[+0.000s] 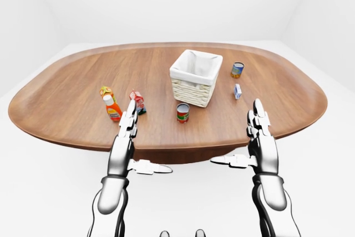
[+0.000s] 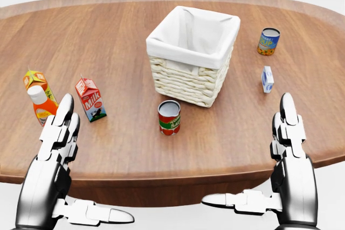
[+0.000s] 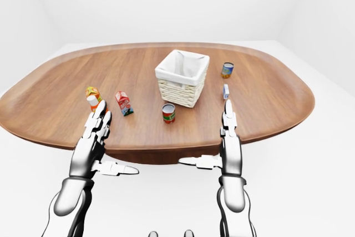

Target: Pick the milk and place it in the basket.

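Head view: the milk [image 2: 90,99] stands upright on the wooden table [image 2: 161,149], at about nine o'clock from the wicker basket [image 2: 193,57], well apart from it, and "Milk" reads on its red-and-white face. Just beside it at nine o'clock sit an orange sauce bottle [image 2: 40,104] and a small orange carton [image 2: 34,79]. A red tomato can [image 2: 168,117] stands at six o'clock of the basket, close to its wall. Out at three o'clock, a blue-and-yellow can [image 2: 268,41] and a small blue-white carton [image 2: 267,78]; their print is too small to read. Left hand [image 2: 51,160] is released, fingers straight, at seven o'clock of the milk, not touching. Right hand [image 2: 288,160] is spread too, holding nothing.
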Robot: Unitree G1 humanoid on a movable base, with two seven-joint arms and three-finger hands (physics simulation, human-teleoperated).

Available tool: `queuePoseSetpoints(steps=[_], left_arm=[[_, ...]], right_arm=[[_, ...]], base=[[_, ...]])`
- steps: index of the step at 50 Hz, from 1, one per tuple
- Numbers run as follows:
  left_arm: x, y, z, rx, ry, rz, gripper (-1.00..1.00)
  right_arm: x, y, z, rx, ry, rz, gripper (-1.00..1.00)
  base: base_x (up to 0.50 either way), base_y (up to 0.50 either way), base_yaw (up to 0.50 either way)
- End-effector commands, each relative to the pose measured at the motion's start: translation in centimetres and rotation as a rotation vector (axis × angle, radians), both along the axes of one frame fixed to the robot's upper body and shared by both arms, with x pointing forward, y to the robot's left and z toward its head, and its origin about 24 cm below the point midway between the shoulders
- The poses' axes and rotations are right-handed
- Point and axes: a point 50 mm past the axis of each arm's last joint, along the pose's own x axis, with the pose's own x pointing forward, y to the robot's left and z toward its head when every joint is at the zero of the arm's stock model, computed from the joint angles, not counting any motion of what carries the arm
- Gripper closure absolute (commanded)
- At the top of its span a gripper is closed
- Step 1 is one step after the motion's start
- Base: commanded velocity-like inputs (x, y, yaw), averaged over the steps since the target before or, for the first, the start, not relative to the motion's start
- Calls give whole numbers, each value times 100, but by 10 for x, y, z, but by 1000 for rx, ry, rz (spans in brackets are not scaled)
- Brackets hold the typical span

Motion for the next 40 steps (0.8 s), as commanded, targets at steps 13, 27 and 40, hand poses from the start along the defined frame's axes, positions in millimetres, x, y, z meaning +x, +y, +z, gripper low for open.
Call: queuePoseSetpoints(steps=[13, 27, 40], left_arm=[[-7, 3, 8, 1, -32, 10, -100], [-5, 1, 5, 5, -21, 0, -100], [-4, 0, 2, 9, -7, -3, -100]], right_arm=[[-3, 0, 3, 0, -12, -3, -100], [-4, 0, 4, 12, -15, 16, -100], [-4, 0, 2, 9, -7, 18, -100]], base=[[32, 10, 0], [33, 8, 0], [49, 0, 0]])
